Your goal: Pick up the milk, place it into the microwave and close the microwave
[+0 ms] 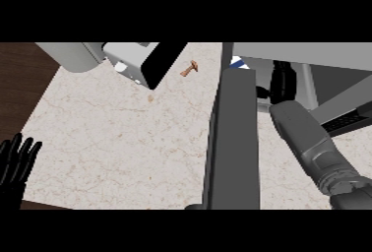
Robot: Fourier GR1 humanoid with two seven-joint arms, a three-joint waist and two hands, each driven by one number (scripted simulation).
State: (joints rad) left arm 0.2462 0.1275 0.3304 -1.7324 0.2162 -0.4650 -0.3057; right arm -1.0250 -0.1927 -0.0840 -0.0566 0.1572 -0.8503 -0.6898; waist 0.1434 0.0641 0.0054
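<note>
The pale marbled counter (116, 133) fills most of what I see, with dark wood beyond its left edge. At the near left corner the left hand (16, 165) rests with its black fingers straight, pointing up and slightly apart, holding nothing.

Along the counter's right side stands the microwave (305, 51), a grey box at the far right corner. Its door (234, 142) is swung wide open. The door shows as a long dark grey slab running from the far edge towards the near edge.

The right forearm (309, 142) comes up from the near right corner, just right of the door, and goes into the microwave's opening. The right hand (282, 83) is a black shape inside that shadowed opening. I cannot tell how it is set or whether it holds anything.

At the door's far end, under the microwave's front edge, a small white and blue patch peeks out. It looks to be the milk (237, 62), but it is mostly hidden. It sits left of the right hand, and whether the two touch I cannot tell.

Near the far edge, left of the door, lies a small brown object (190, 68). Further left stand a white appliance (127, 56) with a black panel (166, 61) and a grey cylinder (73, 55) by the far left corner.
</note>
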